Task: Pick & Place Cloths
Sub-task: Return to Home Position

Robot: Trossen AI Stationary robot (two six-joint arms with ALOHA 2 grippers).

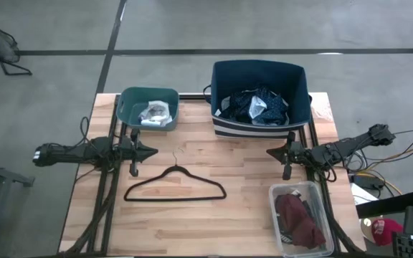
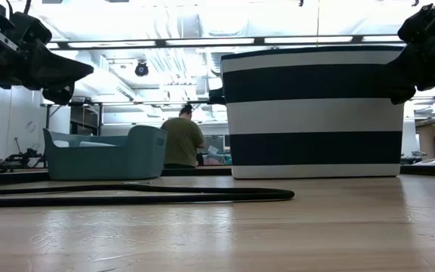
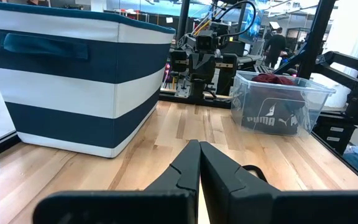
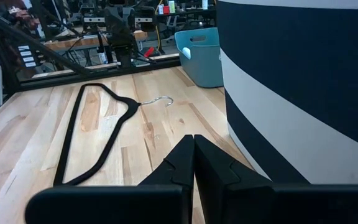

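Fingers (image 3: 185, 168) of the left gripper (image 1: 152, 151) are pressed together on nothing. That gripper sits at mid-left of the high view and points toward the middle of the table (image 1: 192, 229). Just above it in the frame, the bin (image 1: 126, 107) holds the socks (image 1: 156, 115), a pale heap near its right wall. Below centre, the hanger (image 1: 176, 188) lies flat on bare wood between the two arms, touching no cloth. In the upper middle-right, the basket (image 1: 224, 127) holds the navy top (image 1: 257, 107), crumpled with pale patches showing. The right gripper (image 1: 270, 152) sits just below the basket's lower edge, its fingers (image 4: 182, 162) likewise closed and empty. At lower right, the box (image 1: 275, 195) holds the maroon piece (image 1: 298, 218) with a black piece (image 3: 272, 117) beside it.

The cloths look light, limp and easy to crush. I judge a pinch on a raised fold would hold best, with a high lift so trailing fabric clears the rim. Every cloth in view lies inside a container. Only the hanger and the container walls stand in the way.
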